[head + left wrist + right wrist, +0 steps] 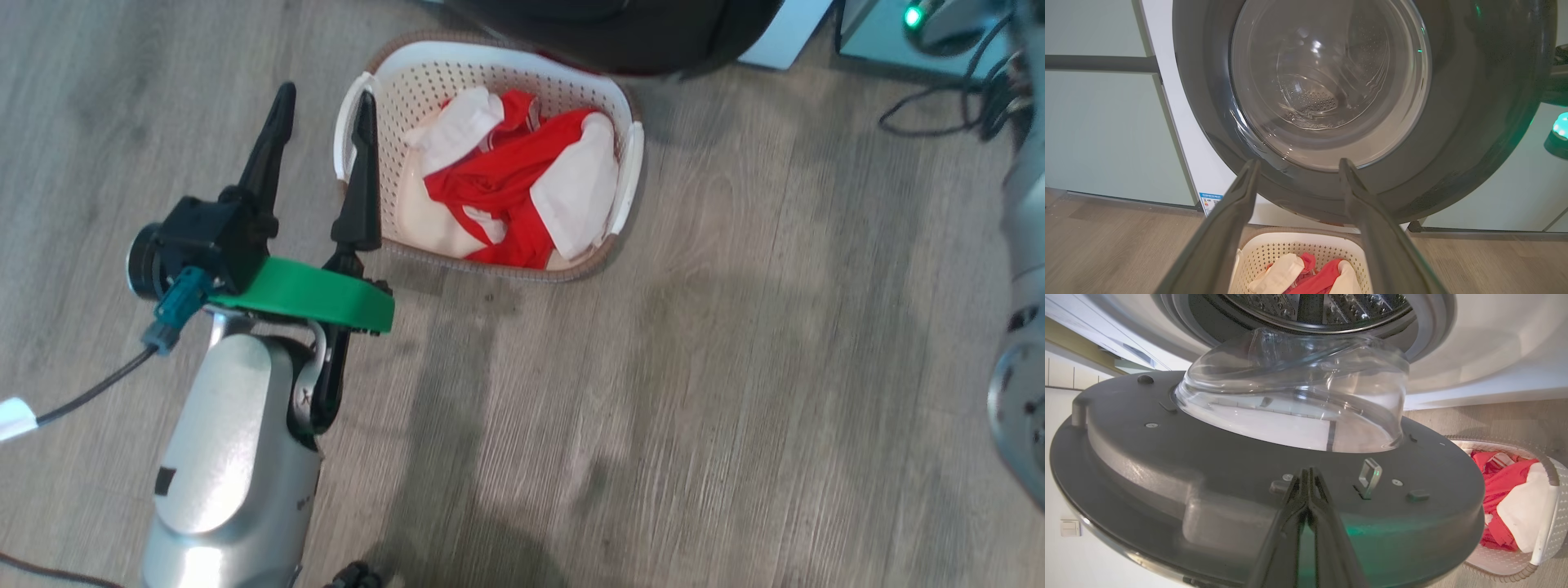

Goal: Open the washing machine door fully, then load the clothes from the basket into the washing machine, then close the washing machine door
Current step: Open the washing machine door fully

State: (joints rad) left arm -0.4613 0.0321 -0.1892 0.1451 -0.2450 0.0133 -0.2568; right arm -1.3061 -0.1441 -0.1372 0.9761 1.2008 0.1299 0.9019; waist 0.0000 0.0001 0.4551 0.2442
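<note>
Looking down from the head, finds the left gripper (326, 91) spread wide and empty above the floor (653, 392), one finger crossing the near handle (347, 122) of the basket (424, 77). Finds the clothes (506, 175), red and white, heaped inside, just below the dark edge of the washing machine door (620, 33).

Along the left wrist, meets that gripper (1299, 163) wide open before the door (1474, 122), swung out from the washing machine (1180, 134), basket (1274, 249) beneath.

Along the right wrist, shows the right gripper (1308, 470) closed finger to finger on nothing, tips at the door's grey inner face (1167, 457) beside its latch loop (1370, 477); cannot tell whether touching. Shows the drum (1314, 306) open above.
</note>
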